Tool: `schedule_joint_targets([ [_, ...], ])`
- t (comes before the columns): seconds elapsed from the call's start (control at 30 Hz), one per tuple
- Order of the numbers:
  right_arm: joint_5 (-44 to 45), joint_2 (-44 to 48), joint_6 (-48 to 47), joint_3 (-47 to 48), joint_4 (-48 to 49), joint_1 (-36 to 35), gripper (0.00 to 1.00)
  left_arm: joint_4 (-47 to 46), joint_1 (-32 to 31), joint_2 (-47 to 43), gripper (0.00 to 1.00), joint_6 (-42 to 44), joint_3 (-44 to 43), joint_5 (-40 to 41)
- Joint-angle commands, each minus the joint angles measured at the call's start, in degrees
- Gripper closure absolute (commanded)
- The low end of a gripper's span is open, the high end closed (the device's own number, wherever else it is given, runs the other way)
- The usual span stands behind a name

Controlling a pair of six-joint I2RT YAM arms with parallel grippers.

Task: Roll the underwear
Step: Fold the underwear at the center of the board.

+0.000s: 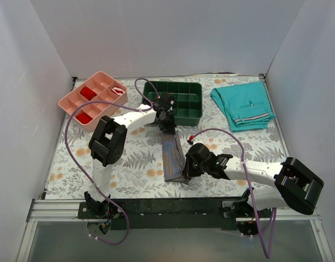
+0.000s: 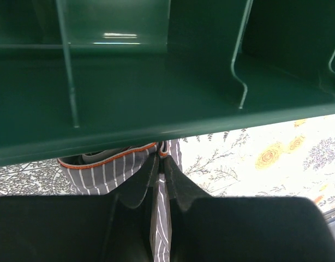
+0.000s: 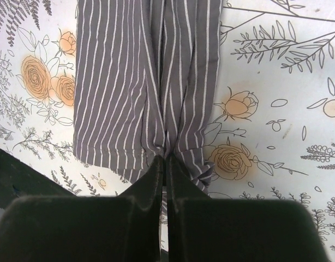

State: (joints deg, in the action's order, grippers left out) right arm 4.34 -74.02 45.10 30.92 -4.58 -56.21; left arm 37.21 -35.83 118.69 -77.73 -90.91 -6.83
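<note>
- Your underwear (image 1: 173, 158) lies as a long, folded strip on the desk (image 1: 129, 164), stretched between both arms.
- Your left claw (image 2: 161, 159) is clamped on the far end with the orange-trimmed waistband, just beside the green tray (image 1: 181, 106).
- Your right claw (image 3: 164, 159) grips the near hem, fingers closed on the cloth.
- Holding both ends probably pulls the strip straight and flat, ready for rolling.
</note>
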Motion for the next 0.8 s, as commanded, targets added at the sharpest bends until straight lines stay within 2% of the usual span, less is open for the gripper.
schedule_joint_targets([
  [0.0,0.41,-0.34,0.95,0.11,-1.22,0.39,0.99,-1.17,-0.38,-0.74,1.0,0.48,-2.51,-0.29],
  [0.2,-0.12,-1.74,1.57,0.37,-1.74,0.39,0.99,-1.71,-0.55,0.04,0.97,0.57,-3.39,-0.64],
  [0.57,0.14,-2.71,2.09,1.08,-3.16,0.57,0.99,-1.62,-1.17,3.03,0.84,1.36,-4.88,-3.63],
  [0.63,0.23,-2.27,2.36,0.73,-3.16,0.66,0.94,-1.53,-1.43,3.12,0.82,1.36,-5.24,-3.63],
  [0.77,0.49,-1.57,2.62,0.2,-2.98,0.92,0.91,-2.05,-1.52,2.42,0.76,1.36,-5.41,-4.77],
])
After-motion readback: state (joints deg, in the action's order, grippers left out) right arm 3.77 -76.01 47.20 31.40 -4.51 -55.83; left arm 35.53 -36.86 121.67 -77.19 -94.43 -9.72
